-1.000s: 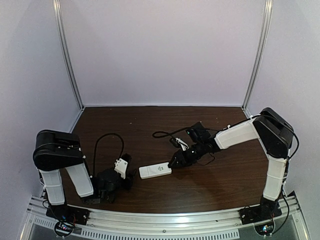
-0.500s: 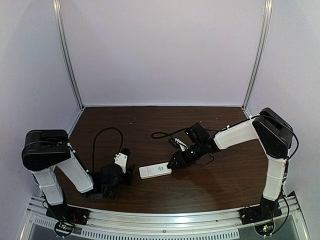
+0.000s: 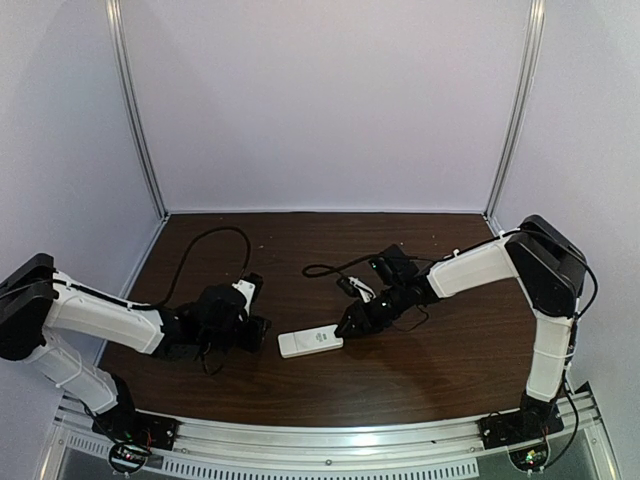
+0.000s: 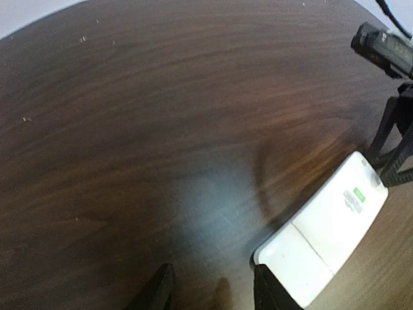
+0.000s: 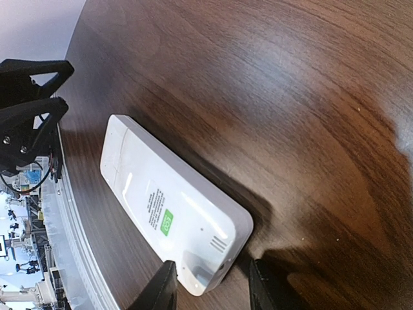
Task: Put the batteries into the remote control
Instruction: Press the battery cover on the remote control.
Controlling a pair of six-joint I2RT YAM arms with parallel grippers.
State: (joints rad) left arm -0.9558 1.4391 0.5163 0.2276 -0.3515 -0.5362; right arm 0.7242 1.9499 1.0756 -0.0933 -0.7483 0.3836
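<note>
Worktop (image 3: 300,240) is dark wood. The remote (image 3: 310,342) lies flat on it in the near middle, between my two arms, back side up with the printed label and green sticker showing. My right tool (image 3: 350,322) is at the remote's right end. In the right wrist view its fingers sit tight on either side of that end, so I read it as pinching the remote to steady it, though contact is hard to confirm. My left tool (image 4: 213,294) is low over the bare wood just beside the remote's left end, fingers spread with nothing between them. The cover (image 4: 293,255) at that left end looks seated, with only a seam visible. No batteries show in any view. My read on progress: the compartment looks shut and I can't tell whether cells are inside. If they aren't, opening the cover, fetching both batteries, seating them and closing up are all left.
</note>
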